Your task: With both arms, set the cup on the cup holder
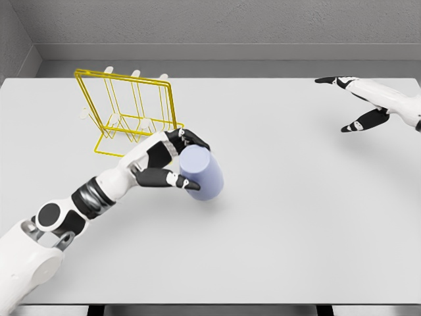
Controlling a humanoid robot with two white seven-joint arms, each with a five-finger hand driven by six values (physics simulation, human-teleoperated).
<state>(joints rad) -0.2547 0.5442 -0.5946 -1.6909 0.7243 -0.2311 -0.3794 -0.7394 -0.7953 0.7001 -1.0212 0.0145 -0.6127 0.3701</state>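
A pale lavender cup [204,174] is held nearly upright, slightly tilted, in my left hand, just left of centre. My left hand [182,160] is wrapped around its left side, thumb in front and fingers over the top, so it is shut on the cup. Behind the hand stands the yellow wire cup holder [128,112] with white pegs, at the back left. My right hand [355,102] hovers over the far right of the table, fingers spread and holding nothing, far from the cup.
Grey walls close off the table's far edge. The table's front edge runs along the bottom of the view. The wire holder's front frame sits right behind my left wrist.
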